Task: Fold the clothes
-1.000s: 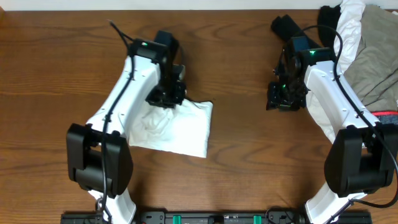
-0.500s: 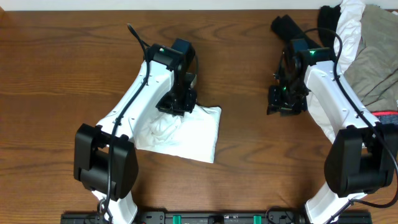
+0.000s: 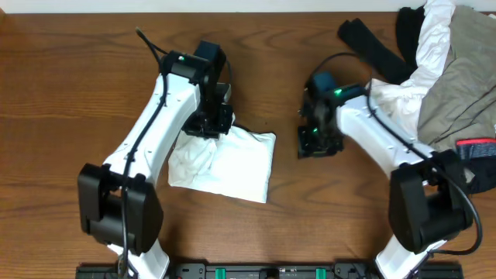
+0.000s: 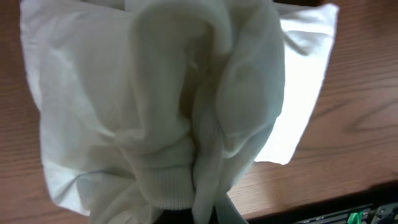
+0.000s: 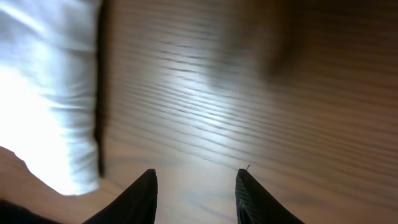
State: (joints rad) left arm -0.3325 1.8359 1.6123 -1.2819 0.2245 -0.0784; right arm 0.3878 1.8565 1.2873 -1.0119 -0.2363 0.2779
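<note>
The soft white cotton shirt point(image 3: 236, 164) lies on the brown wooden table point(image 3: 70, 93). The left gripper point(image 3: 208, 126) pinches its bunched top edge tight. The right gripper point(image 5: 196, 190), near it, is half open and empty

Left arm point(image 3: 159, 108): rises from its base at the near edge, leans forward and inward, elbow bent, wrist turned straight down.

Left gripper point(image 3: 208, 124): points down, jaws shut tight on a bunched fold of the white shirt point(image 3: 232, 163). In the left wrist view the cloth hides nearly all of the fingers.

Right arm point(image 3: 380, 132): reaches from its near-right base across toward the middle, forearm long and low, wrist angled down.

Right gripper point(image 3: 316, 144): partly open and empty, its two dark fingertips point(image 5: 140, 190) apart. It stands clear of the shirt's right edge.

Green light point(image 3: 180, 56) lit on each wrist.
</note>
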